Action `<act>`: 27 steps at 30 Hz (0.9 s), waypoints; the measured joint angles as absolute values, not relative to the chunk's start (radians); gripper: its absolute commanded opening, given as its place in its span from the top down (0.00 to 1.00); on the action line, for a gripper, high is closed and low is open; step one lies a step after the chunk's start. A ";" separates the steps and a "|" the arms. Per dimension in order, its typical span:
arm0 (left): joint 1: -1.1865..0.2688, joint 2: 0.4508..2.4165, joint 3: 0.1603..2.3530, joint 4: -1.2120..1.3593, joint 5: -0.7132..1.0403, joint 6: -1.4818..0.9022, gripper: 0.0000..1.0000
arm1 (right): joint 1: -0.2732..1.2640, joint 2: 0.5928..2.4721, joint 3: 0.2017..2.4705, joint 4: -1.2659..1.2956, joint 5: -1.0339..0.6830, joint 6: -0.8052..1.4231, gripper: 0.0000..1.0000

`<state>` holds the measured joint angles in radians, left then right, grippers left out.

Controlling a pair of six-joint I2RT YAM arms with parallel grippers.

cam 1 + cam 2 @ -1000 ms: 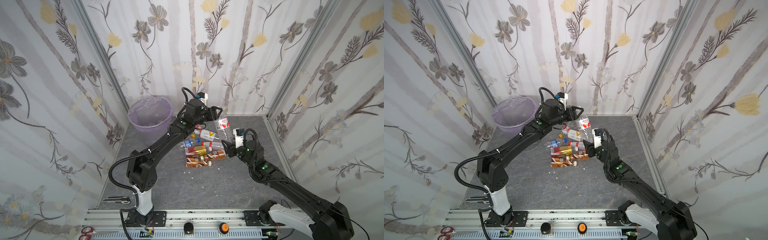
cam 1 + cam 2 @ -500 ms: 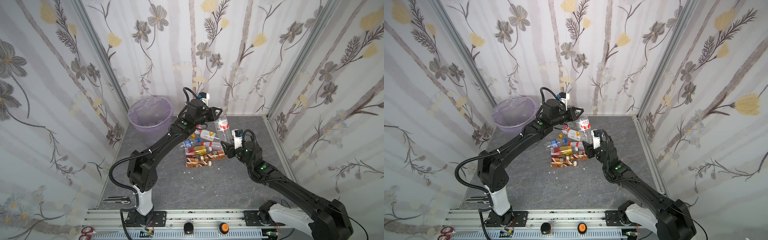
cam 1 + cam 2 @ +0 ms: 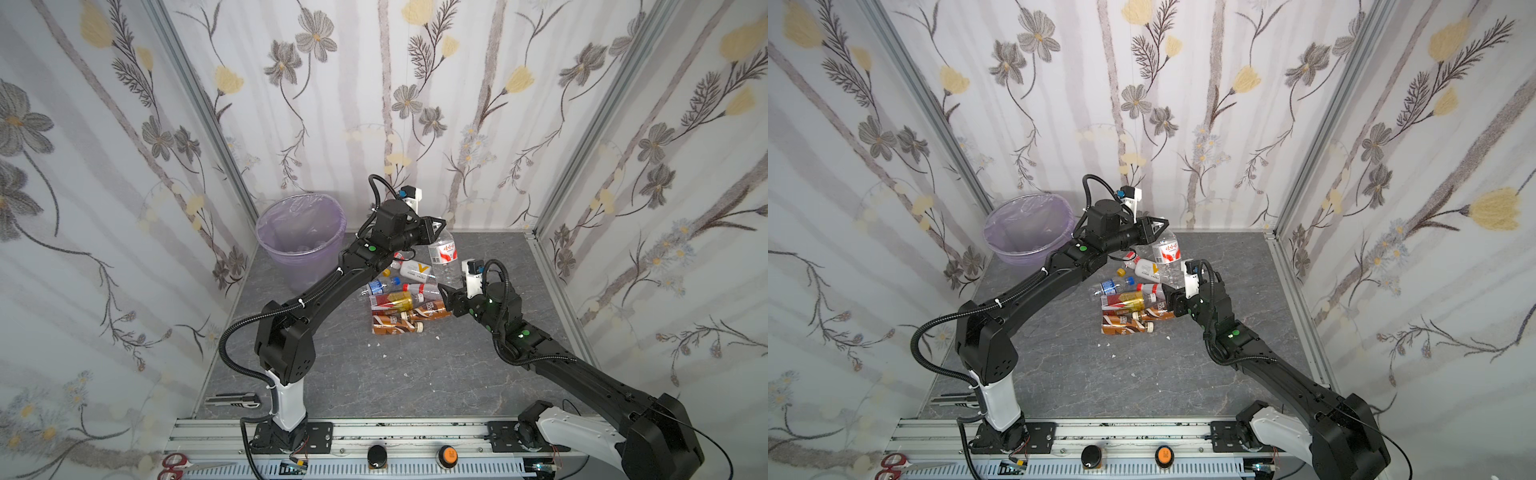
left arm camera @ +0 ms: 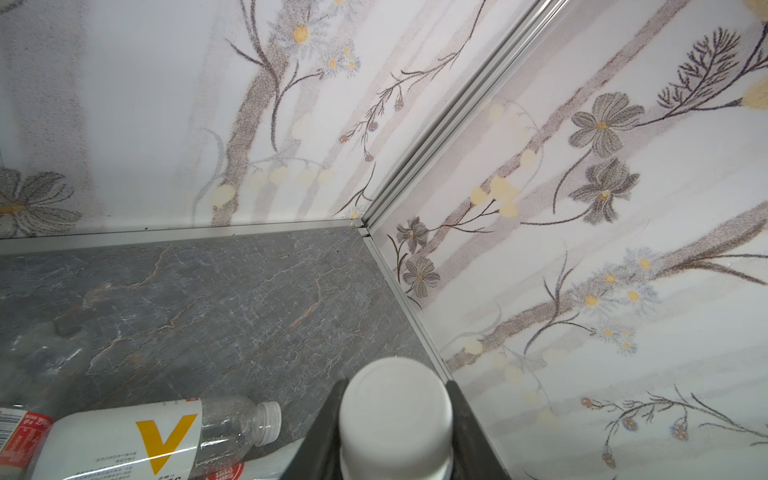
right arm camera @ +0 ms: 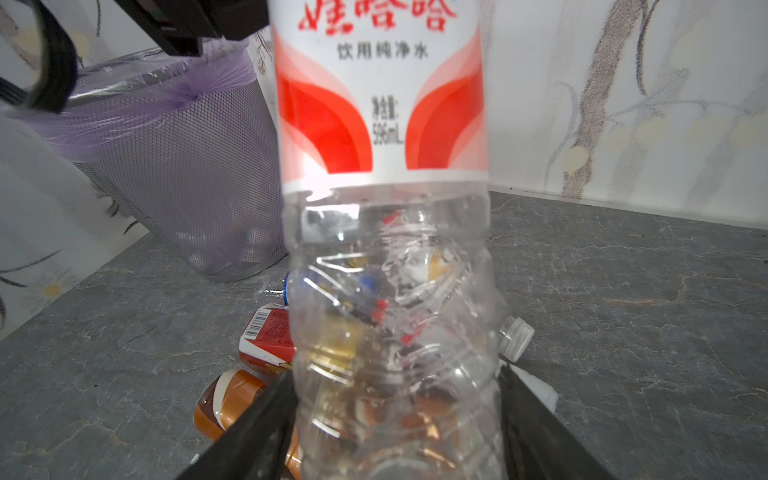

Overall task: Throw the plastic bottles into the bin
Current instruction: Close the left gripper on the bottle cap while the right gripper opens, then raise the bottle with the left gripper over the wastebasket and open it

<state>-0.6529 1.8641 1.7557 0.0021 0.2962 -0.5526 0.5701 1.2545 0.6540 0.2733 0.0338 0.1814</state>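
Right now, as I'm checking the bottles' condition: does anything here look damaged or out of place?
Yes. The upright clear water bottle is crumpled: below its red-and-white label the wall is buckled and creased. A few small white scraps also lie on the table beside the bottle pile.

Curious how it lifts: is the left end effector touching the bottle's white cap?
Touching: the left wrist view shows the white cap pinched inside the left end effector, no gap.
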 measured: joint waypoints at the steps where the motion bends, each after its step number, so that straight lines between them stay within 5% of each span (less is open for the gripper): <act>1: -0.653 1.864 1.753 0.000 0.287 -0.550 0.77 | 0.570 1.254 0.654 0.276 0.037 0.181 0.19; 7: -0.652 1.864 1.741 -0.007 0.232 -0.496 0.77 | 0.570 1.230 0.649 0.276 0.065 0.182 0.01; 27: -0.660 1.669 1.720 -0.026 0.009 -0.203 0.75 | 0.549 1.175 0.638 0.282 0.111 0.226 0.00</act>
<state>-0.6601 1.6691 1.7199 -0.0257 0.0086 -0.2031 0.5488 1.1751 0.6380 0.2817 0.1108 0.2264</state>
